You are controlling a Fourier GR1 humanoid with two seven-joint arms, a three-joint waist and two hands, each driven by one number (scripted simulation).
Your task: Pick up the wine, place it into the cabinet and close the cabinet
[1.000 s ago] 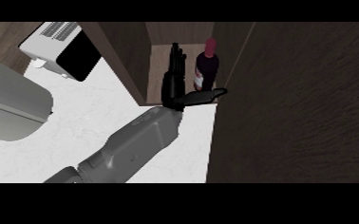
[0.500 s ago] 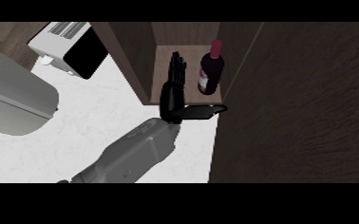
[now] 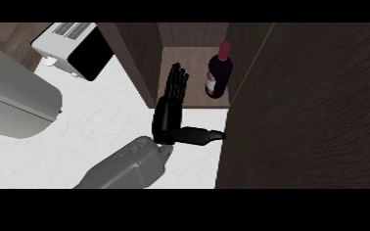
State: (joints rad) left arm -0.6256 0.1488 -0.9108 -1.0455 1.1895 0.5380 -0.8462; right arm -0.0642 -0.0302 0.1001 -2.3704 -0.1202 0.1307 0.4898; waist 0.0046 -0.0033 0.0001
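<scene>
The wine bottle [image 3: 218,76] carries a pale label on its lower body, but no writing on it can be read; the neck is capped in dark red and the glass is dark. It stands upright on the wooden floor of the open cabinet [image 3: 189,58], close to the cabinet's right wall.

Only one hand [image 3: 171,111] shows in the head view, coming up from the lower edge on a grey forearm [image 3: 127,169]; which of the robot's two hands it is cannot be told from this view. Its fingers [image 3: 175,80] are straight and together, pointing into the cabinet opening, and the thumb [image 3: 204,136] sticks out sideways to the right. The hand holds nothing. The bottle stands just to the right of the fingertips and a little beyond them, apart from the hand with a strip of cabinet floor between.

To the right of the thumb, a large dark wooden panel [image 3: 303,107] fills that side of the view, its edge near the thumb tip. Left of the hand lies the white counter [image 3: 94,112]. Farther left and up sits a white toaster oven [image 3: 72,49] with a dark front, and at the far left a large grey rounded object [image 3: 25,105] that cannot be identified.
</scene>
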